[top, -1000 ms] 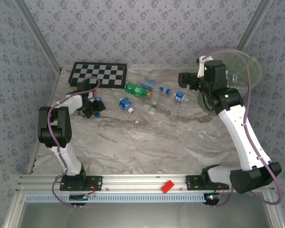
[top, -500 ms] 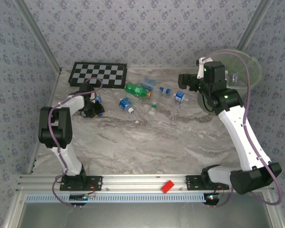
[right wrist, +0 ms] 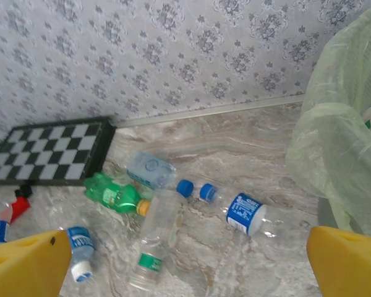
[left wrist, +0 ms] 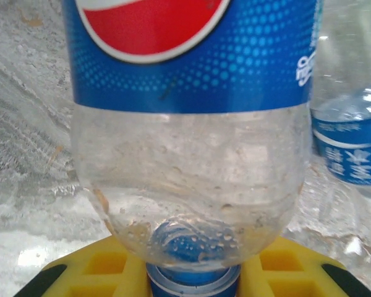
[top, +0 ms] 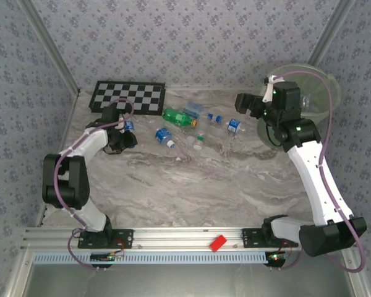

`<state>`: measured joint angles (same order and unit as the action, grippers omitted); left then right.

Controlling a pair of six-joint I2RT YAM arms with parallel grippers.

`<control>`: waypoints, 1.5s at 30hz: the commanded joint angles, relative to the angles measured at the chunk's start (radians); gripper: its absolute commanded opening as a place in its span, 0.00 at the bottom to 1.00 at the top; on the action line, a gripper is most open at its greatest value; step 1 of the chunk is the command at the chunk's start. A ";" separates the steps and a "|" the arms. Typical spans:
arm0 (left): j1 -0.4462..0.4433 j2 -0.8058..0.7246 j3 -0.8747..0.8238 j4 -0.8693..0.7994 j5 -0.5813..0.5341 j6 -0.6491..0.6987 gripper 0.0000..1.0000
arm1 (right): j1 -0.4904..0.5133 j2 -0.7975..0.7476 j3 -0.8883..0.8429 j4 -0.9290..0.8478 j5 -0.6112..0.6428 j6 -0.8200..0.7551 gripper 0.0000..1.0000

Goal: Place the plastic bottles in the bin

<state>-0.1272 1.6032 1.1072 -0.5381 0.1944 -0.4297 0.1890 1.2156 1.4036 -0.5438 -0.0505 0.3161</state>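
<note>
Flower-patterned wallpaper closes in a grey marbled table [top: 235,179], seen from above with both arms reaching toward its far edge. At the far left, just in front of the chequered board [top: 128,97], the left jaws are clenched on a clear bottle [left wrist: 191,154] with a blue band and a red-and-white badge. Its blue cap points away from the wrist camera, between the yellow fingers [left wrist: 105,266]. A second bottle [left wrist: 349,148] with a blue label lies just beside it on the marble.

At the far right, the right jaws stand wide apart with nothing between them, and their yellow fingertips [right wrist: 25,263] hang above the table, next to the bin [top: 318,93]. The bin is a pale green bucket with a thin liner and sits in the far right corner.

The other plastic bottles [top: 198,127] lie scattered along the far middle of the table. Among them are a green bottle [top: 178,117] and a blue-capped bottle [right wrist: 244,213] lying on its side. A small red block [top: 218,242] rests on the near rail.
</note>
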 commanded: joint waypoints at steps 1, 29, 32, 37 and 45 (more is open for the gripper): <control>-0.020 -0.099 -0.004 -0.029 -0.004 0.017 0.21 | -0.047 -0.018 -0.014 0.116 -0.142 0.088 1.00; -0.508 -0.275 0.253 0.009 -0.025 0.214 0.20 | 0.221 0.254 0.276 -0.052 -0.434 0.185 0.84; -0.551 -0.261 0.277 -0.004 -0.043 0.232 0.20 | 0.235 0.281 0.301 -0.050 -0.455 0.200 0.84; -0.594 -0.229 0.298 -0.023 -0.067 0.249 0.19 | 0.259 0.315 0.333 -0.053 -0.455 0.209 0.85; -0.661 -0.199 0.341 -0.042 -0.104 0.291 0.19 | 0.272 0.337 0.341 -0.053 -0.468 0.221 0.83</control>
<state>-0.7712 1.4025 1.4002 -0.5709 0.1127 -0.1745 0.4545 1.5410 1.7081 -0.5774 -0.4927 0.5182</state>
